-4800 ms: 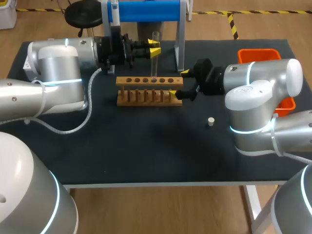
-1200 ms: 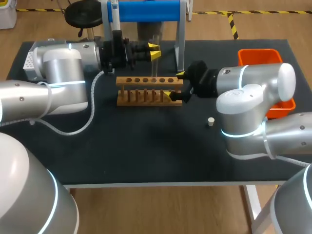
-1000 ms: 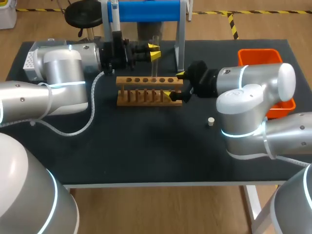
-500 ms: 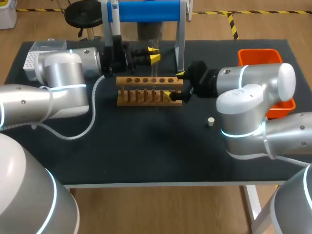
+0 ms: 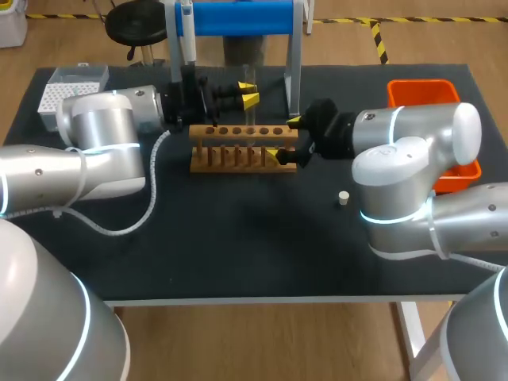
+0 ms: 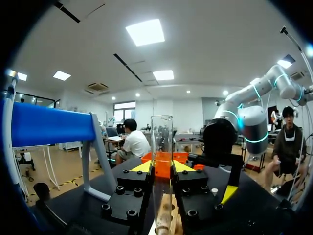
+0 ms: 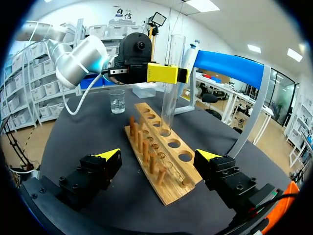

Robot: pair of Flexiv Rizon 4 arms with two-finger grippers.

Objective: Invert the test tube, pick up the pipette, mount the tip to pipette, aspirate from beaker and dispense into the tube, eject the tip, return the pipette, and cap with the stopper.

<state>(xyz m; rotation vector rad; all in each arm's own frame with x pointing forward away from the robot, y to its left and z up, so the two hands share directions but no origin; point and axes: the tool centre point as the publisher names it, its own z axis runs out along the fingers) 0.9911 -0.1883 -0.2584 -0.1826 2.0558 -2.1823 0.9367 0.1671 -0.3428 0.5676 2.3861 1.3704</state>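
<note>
A clear test tube [image 5: 250, 86] stands upright with its lower end at a hole of the wooden rack [image 5: 238, 151]. My left gripper [image 5: 247, 91] is shut on the test tube [image 6: 162, 156], one yellow tip on either side. In the right wrist view the test tube [image 7: 172, 83] reaches down into the rack [image 7: 161, 156], with my left gripper [image 7: 167, 73] around its upper part. My right gripper [image 5: 286, 137] is open and straddles the rack's right end; the right gripper [image 7: 159, 155] has the rack between its fingers. The pipette [image 5: 187, 28] hangs on the blue stand [image 5: 234, 17]. The white stopper [image 5: 343, 198] lies on the mat.
A beaker [image 7: 117, 101] of water stands beyond the rack's far end. A white tip box [image 5: 67, 86] sits at the back left corner, an orange bin [image 5: 429, 91] at the back right. The stand's post [image 5: 291, 79] rises just behind the rack.
My left arm has swung back from the tip box, and its gripper has come down a little towards the rack with the tube. The right arm has moved a little to the left.
</note>
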